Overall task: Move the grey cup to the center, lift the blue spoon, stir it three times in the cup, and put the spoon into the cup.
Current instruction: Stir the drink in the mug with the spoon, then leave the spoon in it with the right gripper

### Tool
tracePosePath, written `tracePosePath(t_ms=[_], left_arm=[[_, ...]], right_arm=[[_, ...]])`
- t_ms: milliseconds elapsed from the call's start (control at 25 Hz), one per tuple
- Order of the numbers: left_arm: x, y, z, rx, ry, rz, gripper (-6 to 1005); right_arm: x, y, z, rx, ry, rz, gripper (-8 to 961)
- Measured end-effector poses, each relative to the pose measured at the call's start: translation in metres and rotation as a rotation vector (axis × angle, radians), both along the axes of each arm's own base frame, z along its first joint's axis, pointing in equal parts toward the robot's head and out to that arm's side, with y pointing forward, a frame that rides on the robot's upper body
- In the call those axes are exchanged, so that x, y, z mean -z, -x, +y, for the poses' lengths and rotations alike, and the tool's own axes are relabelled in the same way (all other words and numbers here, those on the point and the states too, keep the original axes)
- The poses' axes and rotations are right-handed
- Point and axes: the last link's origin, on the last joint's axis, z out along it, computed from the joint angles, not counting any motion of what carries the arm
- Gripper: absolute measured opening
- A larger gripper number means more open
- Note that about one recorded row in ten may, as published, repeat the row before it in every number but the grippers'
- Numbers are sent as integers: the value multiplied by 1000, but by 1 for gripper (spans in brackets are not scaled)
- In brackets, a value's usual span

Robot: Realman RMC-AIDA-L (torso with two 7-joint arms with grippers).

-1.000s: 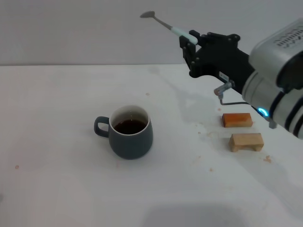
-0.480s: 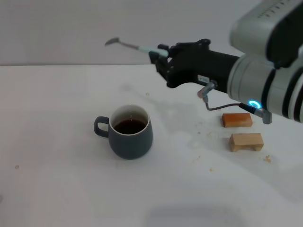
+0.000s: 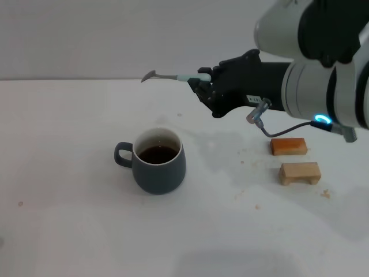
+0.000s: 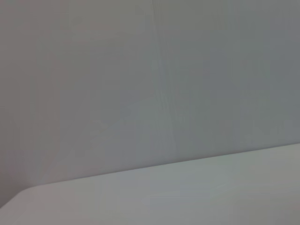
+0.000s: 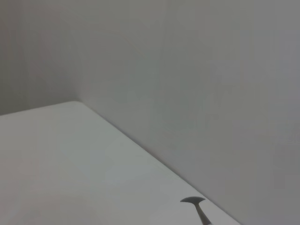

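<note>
The grey cup stands near the middle of the white table, handle to the left, with dark brown liquid inside. My right gripper is shut on the pale handle of the blue spoon. The spoon lies almost level in the air, above and behind the cup, its metal bowl pointing left. In the right wrist view the spoon's bowl and part of its neck show against the table. The left gripper is out of view.
Two small wooden blocks lie on the right of the table: an orange-brown one and a pale one in front of it. A few crumbs dot the table near them.
My right arm has swung left with the spoon. The spoon went from pointing up and left to nearly level, nearer to the cup. The cup has not moved.
</note>
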Motion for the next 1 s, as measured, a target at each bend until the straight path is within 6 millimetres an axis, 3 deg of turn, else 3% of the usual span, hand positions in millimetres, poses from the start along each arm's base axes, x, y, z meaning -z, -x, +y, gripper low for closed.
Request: tracePosePath(t_ms=[440,1000], left_arm=[[-2,0,0,1,-10,0,-2],[-7,-6,0,46,-45,2,-2]], right_arm=[[-4,16,-21,46,113,-100,158],[-6,15,-21,82,121,-127,158]])
